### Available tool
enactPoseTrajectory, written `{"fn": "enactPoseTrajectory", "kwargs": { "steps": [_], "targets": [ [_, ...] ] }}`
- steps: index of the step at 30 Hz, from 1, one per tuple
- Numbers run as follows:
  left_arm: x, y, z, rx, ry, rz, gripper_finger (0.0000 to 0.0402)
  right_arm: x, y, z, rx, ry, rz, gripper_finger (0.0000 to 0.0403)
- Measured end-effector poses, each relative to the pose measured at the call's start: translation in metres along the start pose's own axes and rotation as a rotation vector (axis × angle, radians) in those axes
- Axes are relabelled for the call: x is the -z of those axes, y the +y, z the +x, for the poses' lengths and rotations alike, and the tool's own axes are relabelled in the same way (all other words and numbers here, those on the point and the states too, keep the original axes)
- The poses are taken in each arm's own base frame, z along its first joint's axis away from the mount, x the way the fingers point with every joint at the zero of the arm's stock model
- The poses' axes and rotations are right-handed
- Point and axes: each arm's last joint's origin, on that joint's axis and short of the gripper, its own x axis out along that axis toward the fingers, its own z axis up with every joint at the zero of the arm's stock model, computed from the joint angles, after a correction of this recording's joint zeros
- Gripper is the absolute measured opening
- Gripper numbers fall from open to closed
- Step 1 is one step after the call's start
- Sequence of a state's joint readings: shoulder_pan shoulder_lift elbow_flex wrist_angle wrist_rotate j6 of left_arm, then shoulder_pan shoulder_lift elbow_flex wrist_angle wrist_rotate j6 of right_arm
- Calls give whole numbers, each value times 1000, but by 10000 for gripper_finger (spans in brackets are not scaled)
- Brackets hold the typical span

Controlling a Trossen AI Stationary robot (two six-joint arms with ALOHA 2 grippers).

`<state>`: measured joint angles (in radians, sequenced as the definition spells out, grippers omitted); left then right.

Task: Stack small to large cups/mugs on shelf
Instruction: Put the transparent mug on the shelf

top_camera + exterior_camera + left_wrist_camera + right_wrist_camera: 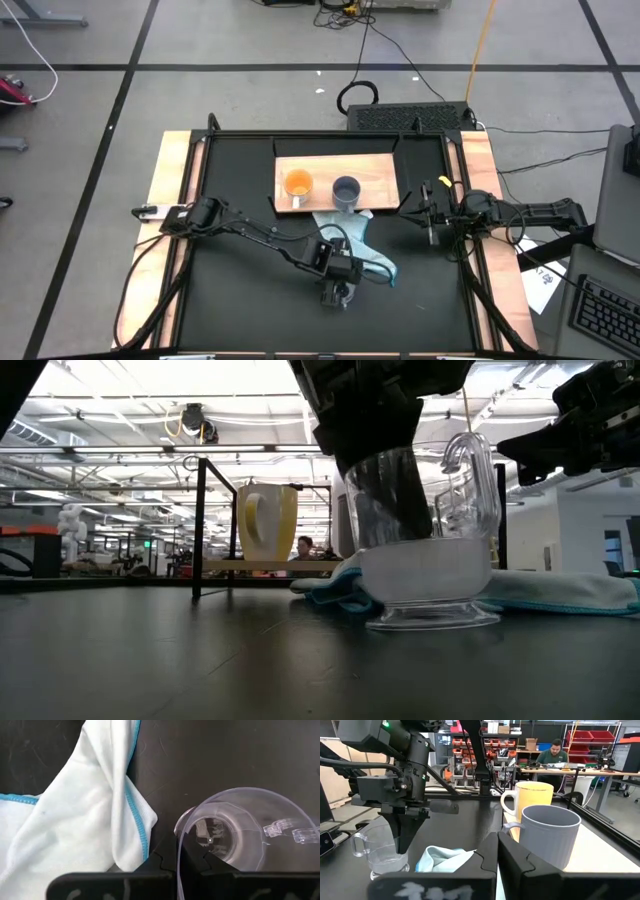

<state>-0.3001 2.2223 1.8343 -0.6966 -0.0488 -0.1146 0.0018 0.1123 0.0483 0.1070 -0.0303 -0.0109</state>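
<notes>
Clear glass cup (425,550) with handle, near the tabletop's (240,300) front edge beside a light blue cloth (75,805), pinched at its rim by the left claw (338,285): rigid, slippery, likely fragile; right claw (428,208) closed, empty.

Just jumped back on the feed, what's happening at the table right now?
The left pincer is shut on the rim of the clear glass cup, which stands on the black table beside the light blue cloth. The orange mug and the grey-blue mug already sit side by side on the wooden shelf. The right pincer waits shut at the shelf's right end.
</notes>
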Motion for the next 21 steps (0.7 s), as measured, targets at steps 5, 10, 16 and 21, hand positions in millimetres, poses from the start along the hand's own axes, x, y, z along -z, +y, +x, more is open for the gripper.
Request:
{"fn": "enactPoseTrajectory", "kwargs": {
  "steps": [5,10,16,21],
  "targets": [
    [0,-4,0,18,-2,22,7,0,0,0,0,0,7,0],
    [-1,-9,0,31,-17,44,38,0,0,0,0,0,11,0],
    [-4,-14,-1,41,-59,62,88,0,0,0,0,0,11,0],
    [-5,-16,-1,43,-66,64,128,0,0,0,0,1,11,0]
  ]
}}
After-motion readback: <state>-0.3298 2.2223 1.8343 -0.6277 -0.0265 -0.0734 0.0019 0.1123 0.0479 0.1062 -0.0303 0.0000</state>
